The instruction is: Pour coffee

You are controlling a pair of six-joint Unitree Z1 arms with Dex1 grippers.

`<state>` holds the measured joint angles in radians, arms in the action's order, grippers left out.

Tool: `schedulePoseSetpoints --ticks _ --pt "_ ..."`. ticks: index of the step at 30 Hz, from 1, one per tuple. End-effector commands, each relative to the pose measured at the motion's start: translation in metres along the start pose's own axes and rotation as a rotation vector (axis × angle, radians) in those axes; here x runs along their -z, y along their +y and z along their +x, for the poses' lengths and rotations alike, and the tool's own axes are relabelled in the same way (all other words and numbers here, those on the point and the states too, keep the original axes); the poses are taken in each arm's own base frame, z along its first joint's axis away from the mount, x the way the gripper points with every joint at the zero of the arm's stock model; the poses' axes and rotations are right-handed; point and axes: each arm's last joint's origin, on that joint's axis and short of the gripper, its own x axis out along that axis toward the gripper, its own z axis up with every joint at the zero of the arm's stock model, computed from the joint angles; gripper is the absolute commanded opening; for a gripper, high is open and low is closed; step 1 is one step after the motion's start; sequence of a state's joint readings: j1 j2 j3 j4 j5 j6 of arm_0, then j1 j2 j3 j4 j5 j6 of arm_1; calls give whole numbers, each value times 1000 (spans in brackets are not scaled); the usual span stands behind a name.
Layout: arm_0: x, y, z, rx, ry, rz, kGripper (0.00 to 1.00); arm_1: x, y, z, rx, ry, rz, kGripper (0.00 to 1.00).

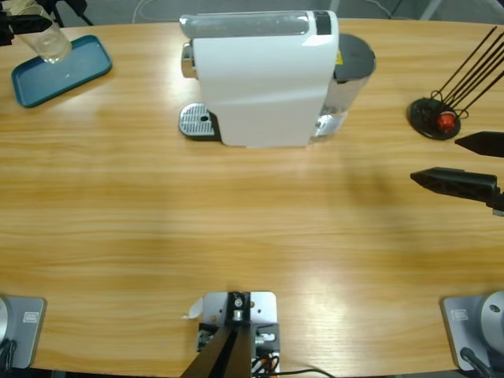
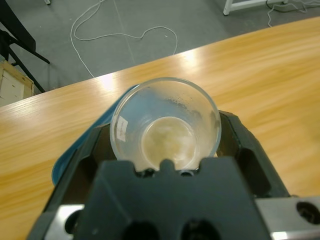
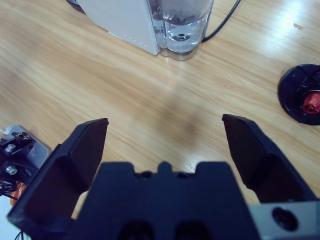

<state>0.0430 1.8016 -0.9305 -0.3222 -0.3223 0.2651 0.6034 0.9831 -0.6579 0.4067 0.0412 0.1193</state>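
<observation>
left gripper (image 2: 167, 145) grips glass (image 2: 165, 125) | coffee (image 2: 167, 140) inside | over tray (image 1: 71, 75)

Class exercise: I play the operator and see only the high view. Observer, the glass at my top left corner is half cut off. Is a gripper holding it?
Observer: Yes. The left wrist view shows the left gripper shut on the glass, one black jaw on each side.
Operator: Is anything in it?
Observer: A shallow layer of pale yellowish-brown coffee covers the bottom, and the inner wall is fogged.
Operator: Is there anything by the machine that I cannot see?
Observer: In the right wrist view a black cable lies on the table beside the machine's clear tank.
</observation>
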Motion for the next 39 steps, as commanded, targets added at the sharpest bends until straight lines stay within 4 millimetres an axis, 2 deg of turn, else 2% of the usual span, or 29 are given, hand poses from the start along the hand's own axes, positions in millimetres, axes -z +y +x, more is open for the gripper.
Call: schedulePoseSetpoints --ticks 1,12,30,31,32,33,36,38,39 --pt "25 17 49 -68 49 -37 0 0 -3 3 24 14 25 1000" --pt "42 24 70 -129 102 -75 0 -2 -3 8 27 35 26 1000" --pt "52 35 81 -201 125 -99 0 -4 -4 11 34 47 31 1000" --pt "53 36 81 -200 125 -99 38 -3 -3 10 34 45 31 1000" --pt "53 36 81 -198 125 -100 367 -3 -3 10 34 43 31 1000" --pt "54 37 80 -200 127 -103 595 -3 -3 10 34 43 31 1000" --pt "56 36 78 -197 135 -106 642 -3 -3 9 33 39 31 1000" --pt "57 35 77 -196 137 -106 901 -3 -3 8 33 36 31 1000" --pt "57 35 77 -195 138 -107 954 -3 -3 7 33 35 31 1000"
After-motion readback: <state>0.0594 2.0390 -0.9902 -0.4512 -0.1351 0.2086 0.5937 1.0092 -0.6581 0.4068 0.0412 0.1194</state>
